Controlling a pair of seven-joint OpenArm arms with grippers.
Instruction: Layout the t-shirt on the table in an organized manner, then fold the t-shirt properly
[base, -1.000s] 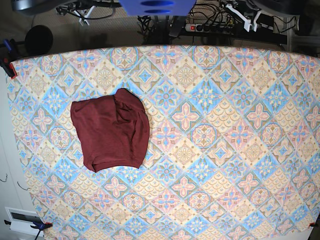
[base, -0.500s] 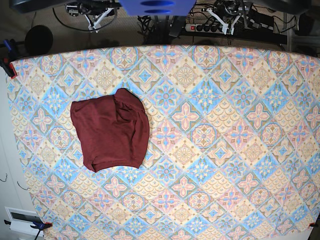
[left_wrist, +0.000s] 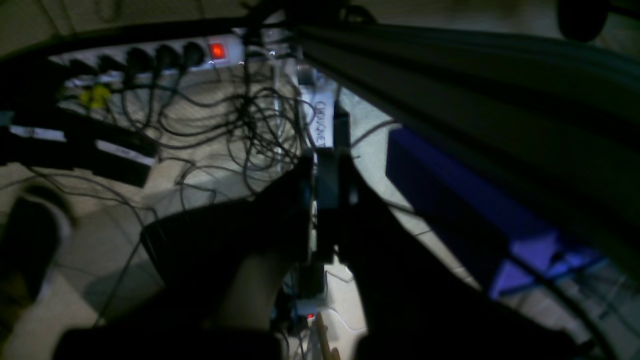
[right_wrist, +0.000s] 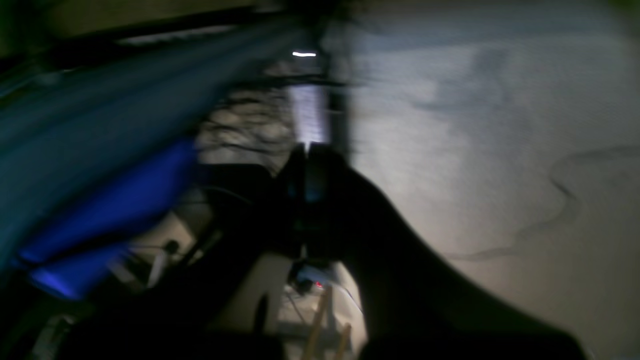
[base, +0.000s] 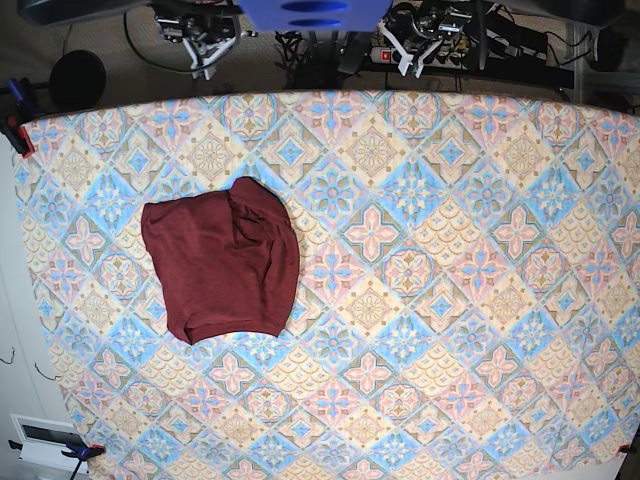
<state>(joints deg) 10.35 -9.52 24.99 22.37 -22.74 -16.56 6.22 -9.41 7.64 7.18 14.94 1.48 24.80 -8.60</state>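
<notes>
The dark maroon t-shirt lies bunched in a compact, roughly folded heap on the left part of the table. It does not show in the wrist views. My left gripper hangs beyond the table's far edge at the top right of centre, its dark fingers pressed together over the floor and cables. My right gripper hangs beyond the far edge at the top left, far above the t-shirt. Its fingers meet in a blurred view. Both are empty.
A power strip with many cables lies on the floor behind the table. A blue mount sits at the top centre. A red clamp grips the table's left corner. A white box sits at the lower left.
Both grippers have swung inward along the far edge towards the centre mount. The t-shirt has not moved.
</notes>
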